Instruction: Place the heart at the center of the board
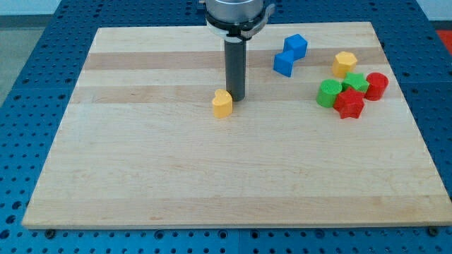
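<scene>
Noting your tip (236, 97) touching the yellow heart (222, 103): no claw visible, nothing held; light, stiff block, push its upper-right flank squarely.

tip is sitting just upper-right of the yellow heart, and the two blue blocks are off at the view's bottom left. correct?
Not quite. My tip does sit just upper-right of the yellow heart, but the two blue blocks are not at the bottom left. The camera view shows them near the view's top, right of the rod, touching each other.
</scene>
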